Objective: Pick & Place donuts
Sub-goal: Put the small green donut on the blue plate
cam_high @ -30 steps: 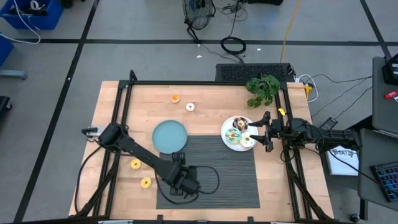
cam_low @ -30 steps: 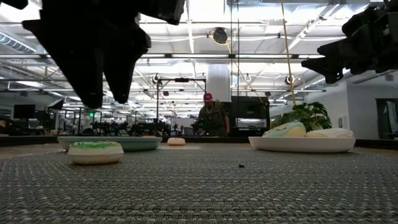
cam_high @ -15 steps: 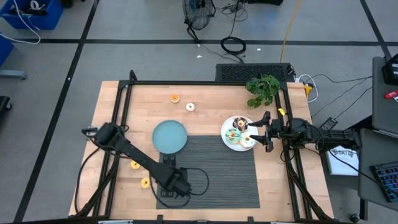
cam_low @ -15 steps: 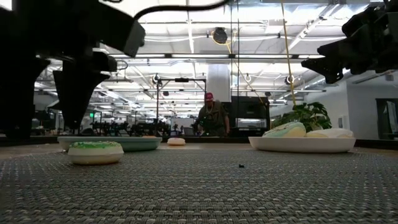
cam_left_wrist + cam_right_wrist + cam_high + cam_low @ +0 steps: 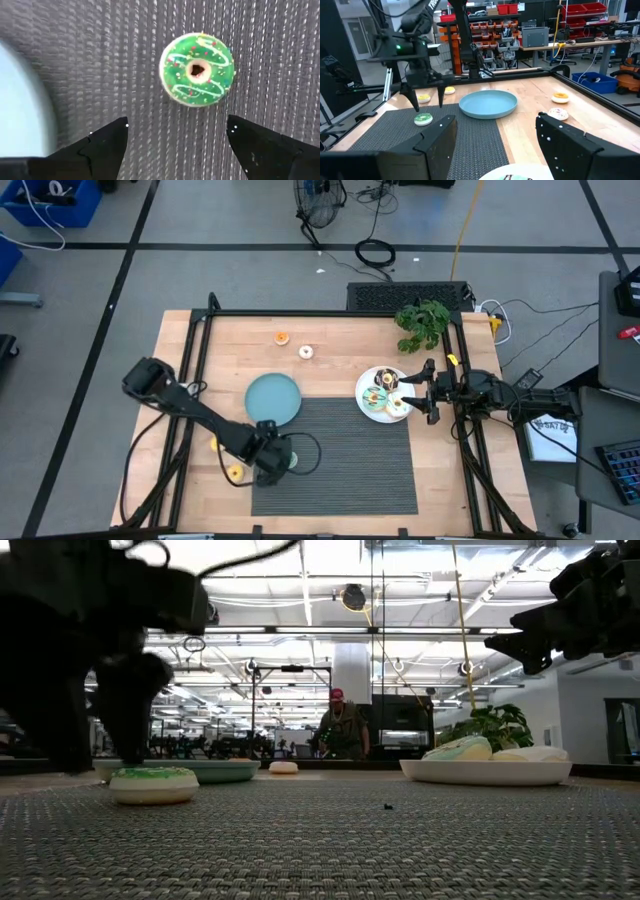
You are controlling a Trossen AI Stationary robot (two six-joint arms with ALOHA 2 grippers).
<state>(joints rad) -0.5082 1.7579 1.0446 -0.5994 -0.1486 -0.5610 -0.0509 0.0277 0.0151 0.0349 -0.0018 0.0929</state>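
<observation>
Counted from overhead: two plates, teal plate [image 5: 273, 398] and white plate [image 5: 383, 393]; two yellow donuts [image 5: 234, 473] on bare desk [image 5: 340, 345] at left, orange donut [image 5: 282, 337] and white donut [image 5: 306, 351] at far side, several donuts piled on white plate.

Partly hidden overhead beneath left arm, shown also by both wrist views and low view: green donut [image 5: 197, 69], white-striped, sprinkled, flat on grey mat [image 5: 350, 455] beside teal plate.

Left tool [image 5: 177, 137] above green donut, spread wide, empty. Right tool [image 5: 418, 391] beside white plate, parted, empty.

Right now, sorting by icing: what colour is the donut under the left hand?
Green donut with white squiggles; clearest in left wrist view.
</observation>
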